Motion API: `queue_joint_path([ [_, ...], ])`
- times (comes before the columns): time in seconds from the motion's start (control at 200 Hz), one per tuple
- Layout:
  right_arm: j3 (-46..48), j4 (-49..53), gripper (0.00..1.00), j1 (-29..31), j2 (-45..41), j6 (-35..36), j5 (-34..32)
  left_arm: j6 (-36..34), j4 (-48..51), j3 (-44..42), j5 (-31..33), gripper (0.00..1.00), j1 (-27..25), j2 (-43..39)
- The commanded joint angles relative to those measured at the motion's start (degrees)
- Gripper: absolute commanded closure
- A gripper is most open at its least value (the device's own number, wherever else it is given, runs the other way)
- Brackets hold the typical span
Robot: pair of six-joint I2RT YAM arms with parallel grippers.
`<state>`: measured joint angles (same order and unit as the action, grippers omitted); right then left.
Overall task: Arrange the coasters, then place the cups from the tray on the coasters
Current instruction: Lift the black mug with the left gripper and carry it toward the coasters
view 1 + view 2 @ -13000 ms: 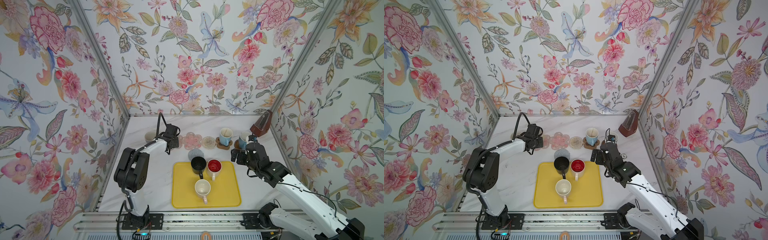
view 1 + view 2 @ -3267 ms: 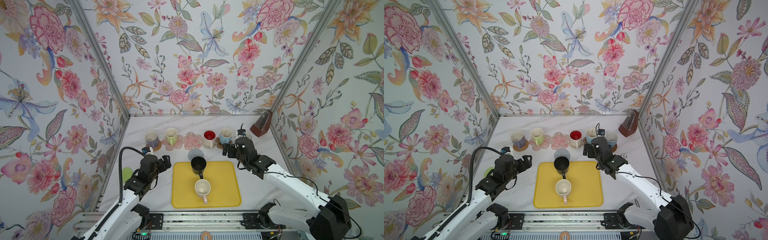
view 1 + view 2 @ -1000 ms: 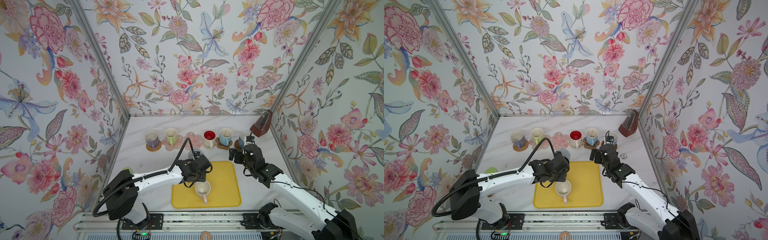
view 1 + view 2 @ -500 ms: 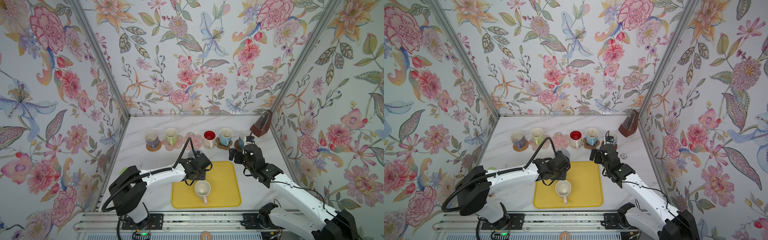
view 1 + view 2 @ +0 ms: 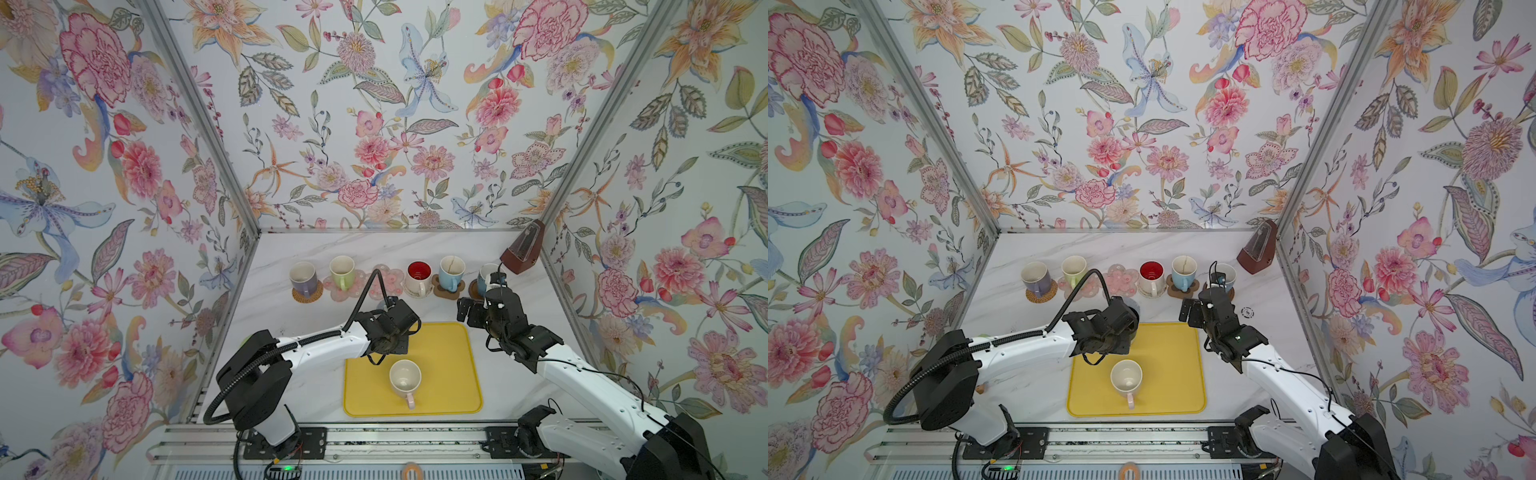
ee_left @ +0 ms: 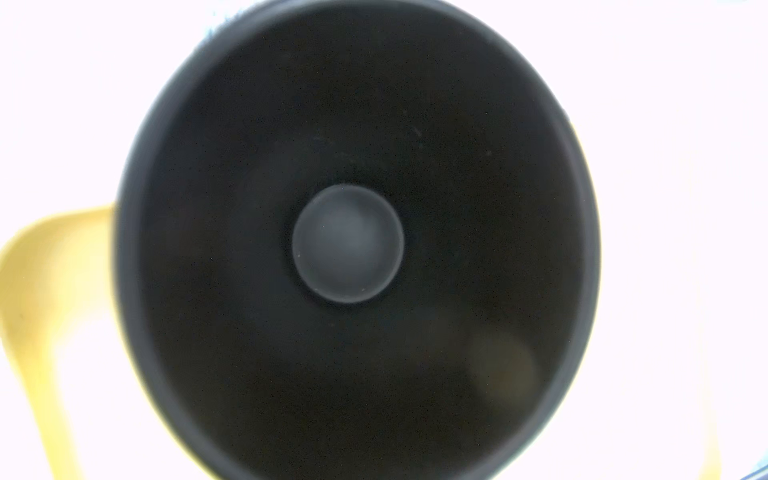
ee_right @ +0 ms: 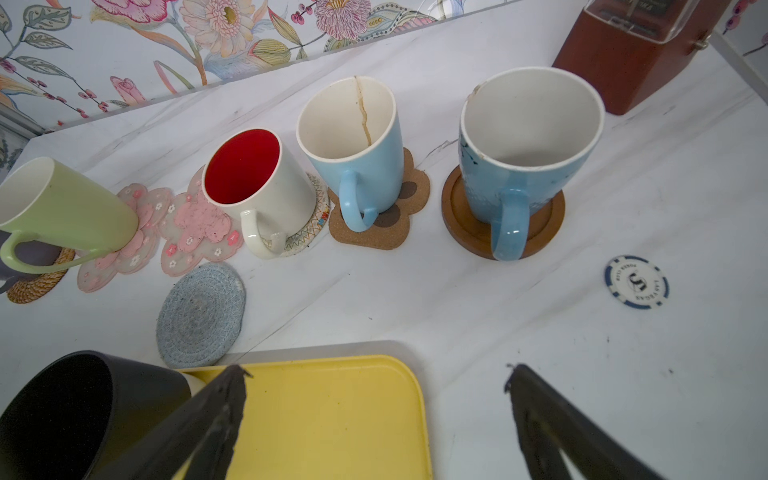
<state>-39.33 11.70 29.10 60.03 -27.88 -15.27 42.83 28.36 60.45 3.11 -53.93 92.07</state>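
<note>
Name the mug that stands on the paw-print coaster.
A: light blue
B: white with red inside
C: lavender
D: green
A: in the right wrist view the light blue mug with a brown streak inside stands on the paw-print coaster.
</note>
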Motion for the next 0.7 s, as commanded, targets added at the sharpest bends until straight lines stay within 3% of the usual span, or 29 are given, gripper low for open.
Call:
queue_joint_path([
  [0.0, -2.0, -0.2, 0.01, -0.4, 0.6, 0.7, 0.7, -1.8, 0.3, 2.2, 0.2, 0.79, 0.8, 1.2],
  [0.29, -1.7, -0.5, 0.01, -0.4, 1.4, 0.3, 1.0, -1.7, 0.0, 0.9, 0.9, 1.00, 0.8, -0.6],
  [0.696, -0.4, 0.1, 0.01, -0.4, -0.8, -0.4, 0.5, -5.5, 3.3, 5.2, 6.0, 1.00, 1.3, -10.2],
])
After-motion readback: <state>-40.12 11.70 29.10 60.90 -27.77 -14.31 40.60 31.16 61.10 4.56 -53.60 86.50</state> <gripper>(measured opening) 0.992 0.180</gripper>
